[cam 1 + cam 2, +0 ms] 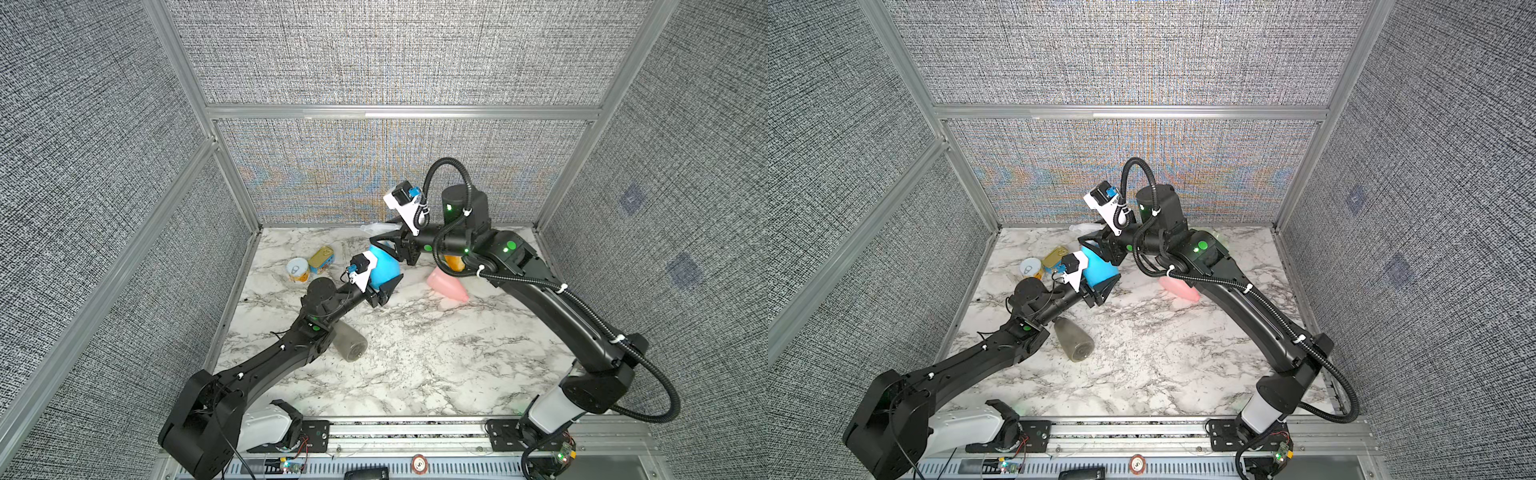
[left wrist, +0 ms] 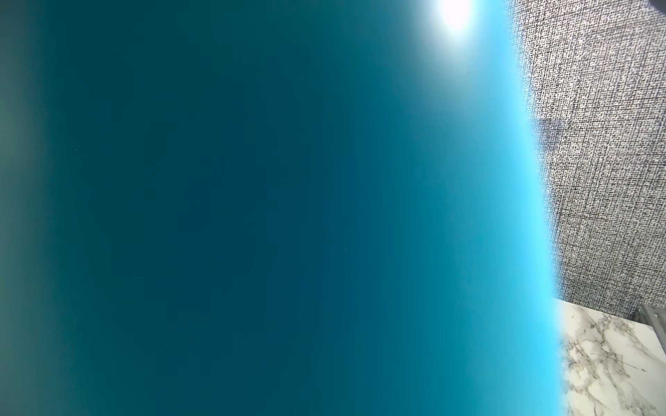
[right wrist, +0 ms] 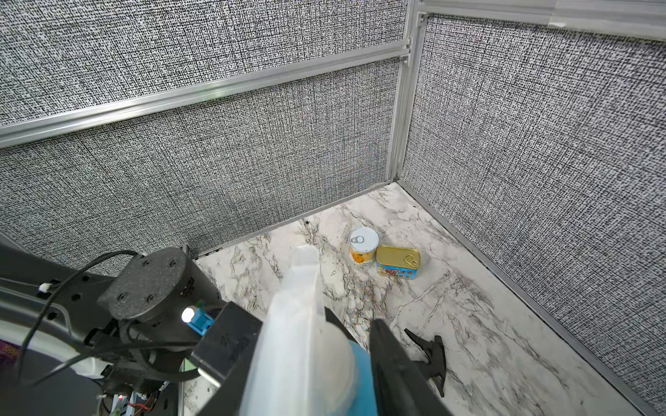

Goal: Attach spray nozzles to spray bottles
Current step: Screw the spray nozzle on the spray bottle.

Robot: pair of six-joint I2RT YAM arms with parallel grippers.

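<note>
**Seating the white nozzle on the blue bottle**

We have the blue bottle [image 1: 386, 269] in the left gripper [image 1: 383, 279]. Its jaws stand wide around the bottle's fat body and hold it up off the tabletop [image 1: 415, 353], toward the far middle. The right gripper [image 1: 392, 249] is at the bottle's neck, jaws narrow on either side of the white nozzle [image 3: 302, 324], which sits on top of the neck. We cannot tell whether they press on it yet.

To do this step well, we judge that we should keep the nozzle's collar square to the neck. The left gripper should hold the bottle steady while we turn only the collar, watching that the thread does not cross.

We count three bottles: the blue one in hand, a pink bottle [image 1: 446, 284] lying to the right, and a grey bottle [image 1: 351, 343] lying near left beside the left arm. Two nozzles show, the white one and a black nozzle [image 3: 429, 356] lying on the tabletop; a third we cannot find. Two tins stand far left, a round can [image 1: 298, 270] and a flat tin [image 1: 322, 259].
</note>
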